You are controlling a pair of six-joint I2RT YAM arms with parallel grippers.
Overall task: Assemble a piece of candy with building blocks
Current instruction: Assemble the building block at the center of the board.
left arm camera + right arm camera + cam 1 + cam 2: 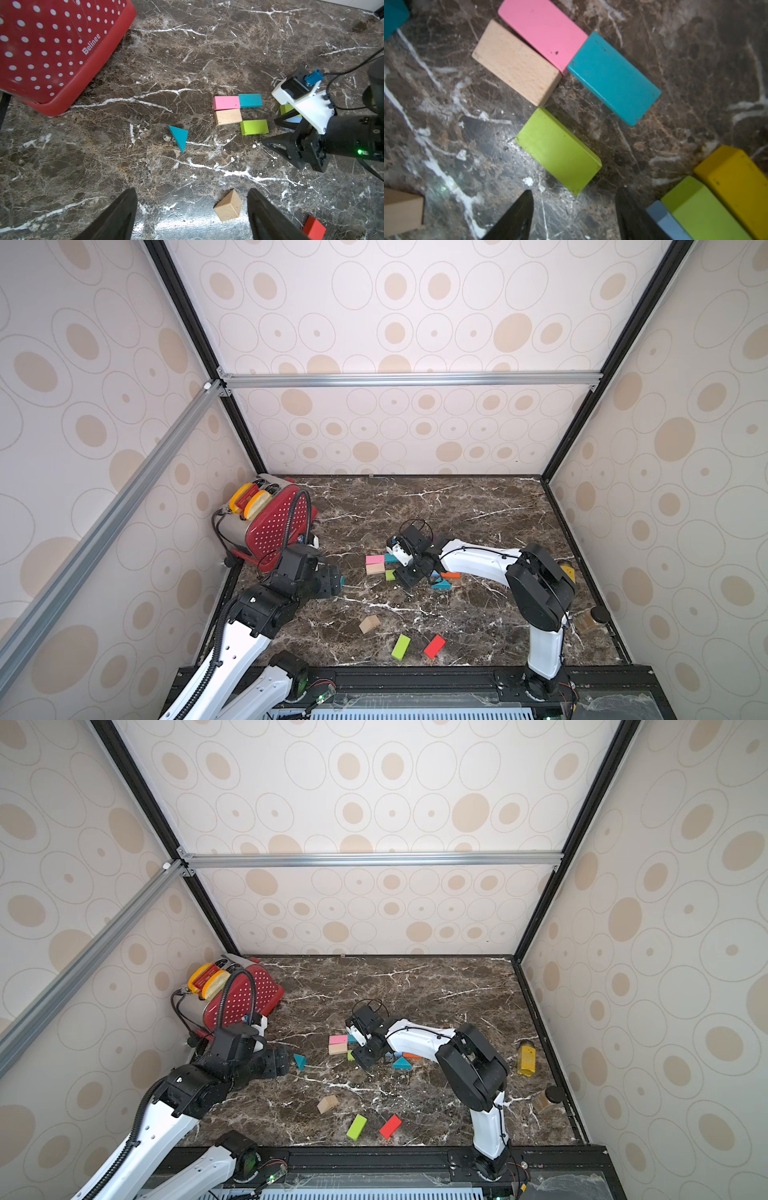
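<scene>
blocks lie scattered over the dark marble table (478,497), with a small cluster at the middle: a pink brick (543,34) lying flush along a tan brick (517,62), a teal brick (613,78) meeting the pink one end to end, and a green brick (558,150) set just beside the tan one's end with a narrow gap. the right gripper (276,133) hovers low at the near end of this green brick, its jaws apart and empty – in the right wrist view both dark fingertips (517,216) frame bare table just short of the brick. beside that gripper sit a second green block (695,205), a yellow block (737,178) and a pale blue block (662,218), touching one another. the left gripper (192,212) is held above the table near the red perforated toaster (52,52), jaws wide and holding nothing; a tan wedge-like block (228,205) lies between its fingertips in the wrist view, seemingly on the table below them rather than gripped. a teal triangle (179,137) lies alone between the toaster and the cluster. toward the near edge a long green brick (401,646) and a red brick (434,646) lie side by side but apart – well away from the cluster
</scene>
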